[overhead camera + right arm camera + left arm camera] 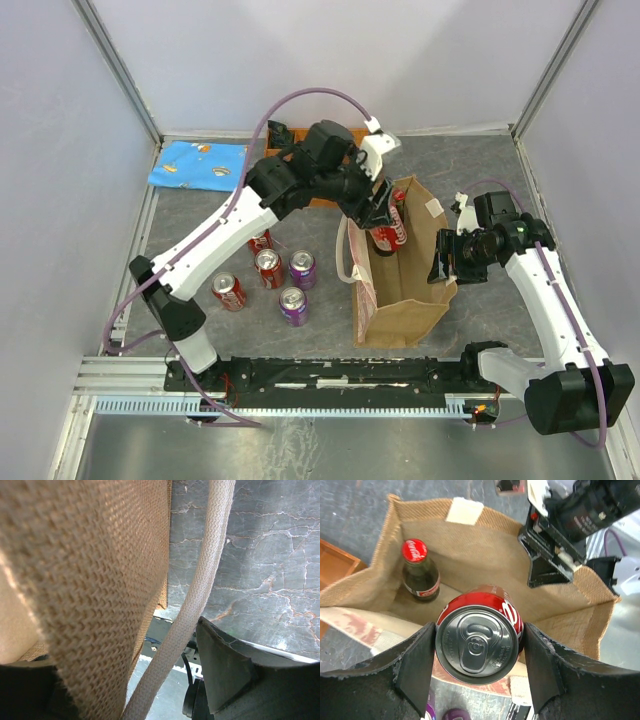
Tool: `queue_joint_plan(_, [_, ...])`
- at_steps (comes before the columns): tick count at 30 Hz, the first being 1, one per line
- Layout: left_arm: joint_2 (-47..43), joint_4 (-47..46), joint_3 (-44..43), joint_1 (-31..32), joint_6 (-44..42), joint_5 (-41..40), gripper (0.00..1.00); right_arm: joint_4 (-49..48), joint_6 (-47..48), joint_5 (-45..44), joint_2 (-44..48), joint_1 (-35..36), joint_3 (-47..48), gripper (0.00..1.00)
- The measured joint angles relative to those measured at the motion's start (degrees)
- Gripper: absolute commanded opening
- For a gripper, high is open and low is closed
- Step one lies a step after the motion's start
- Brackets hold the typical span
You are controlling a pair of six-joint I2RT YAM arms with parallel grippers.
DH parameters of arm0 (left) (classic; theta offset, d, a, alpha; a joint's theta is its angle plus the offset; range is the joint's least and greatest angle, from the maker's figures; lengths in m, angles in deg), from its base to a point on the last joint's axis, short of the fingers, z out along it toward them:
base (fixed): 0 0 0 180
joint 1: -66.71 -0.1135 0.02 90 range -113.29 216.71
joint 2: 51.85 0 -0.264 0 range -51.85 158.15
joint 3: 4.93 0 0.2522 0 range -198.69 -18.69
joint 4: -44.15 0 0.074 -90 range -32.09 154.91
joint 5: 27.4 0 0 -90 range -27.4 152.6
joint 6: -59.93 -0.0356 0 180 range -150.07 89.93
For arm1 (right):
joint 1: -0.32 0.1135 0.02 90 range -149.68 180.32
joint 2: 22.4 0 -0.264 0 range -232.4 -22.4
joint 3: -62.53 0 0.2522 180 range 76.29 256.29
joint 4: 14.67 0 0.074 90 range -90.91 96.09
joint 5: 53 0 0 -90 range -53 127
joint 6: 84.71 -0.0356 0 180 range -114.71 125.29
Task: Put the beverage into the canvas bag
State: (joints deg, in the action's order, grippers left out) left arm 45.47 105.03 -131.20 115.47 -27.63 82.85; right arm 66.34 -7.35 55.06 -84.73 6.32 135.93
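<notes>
Item: red cola can point(478, 641), tilted well over, top and pull-tab facing the left wrist camera, clamped by its sides in the left gripper point(479, 652); one black finger point(415, 662) presses each flank. Location: centre of the left wrist view, over the open mouth of the canvas bag point(405, 285), not yet down inside it. Bag: tan, standing upright right of centre in the overhead view, mouth open. Contents: one glass cola bottle point(420, 572) with a red cap, upright at the upper left of the bag's interior. Right gripper point(447, 262): part open by the bag's right-hand wall at the rim, with coarse tan weave filling the left of the right wrist view and a whitish loop handle point(200, 595) hanging just beside it. Desk point(265, 555): grey, marbled. Also on the desk: five loose cans point(268, 268), three red and two purple, grouped lower left of centre in the overhead view, well apart from the bag; blue cloth point(200, 163) at upper left; orange tray point(335, 562), a corner showing at the left edge of the left wrist view.
</notes>
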Motion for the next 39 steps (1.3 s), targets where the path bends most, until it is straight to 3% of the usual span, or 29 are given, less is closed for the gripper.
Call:
queue_joint_plan(16, [8.7, -2.4, 6.6, 4.2, -7.2, -4.2, 0.03, 0.0, -0.1, 0.0, 2.5, 0.0, -0.8, 0.69])
queue_joint_plan(28, [6.3, -1.2, 13.2, 4.6, -15.2, -13.2, 0.03, -0.3, -0.2, 0.0, 4.1, 0.0, -2.0, 0.69])
queue_joint_plan(39, [6.4, -2.9, 13.5, 4.7, -15.9, -18.3, 0.03, -0.4, -0.6, 0.0, 4.1, 0.0, -2.0, 0.69])
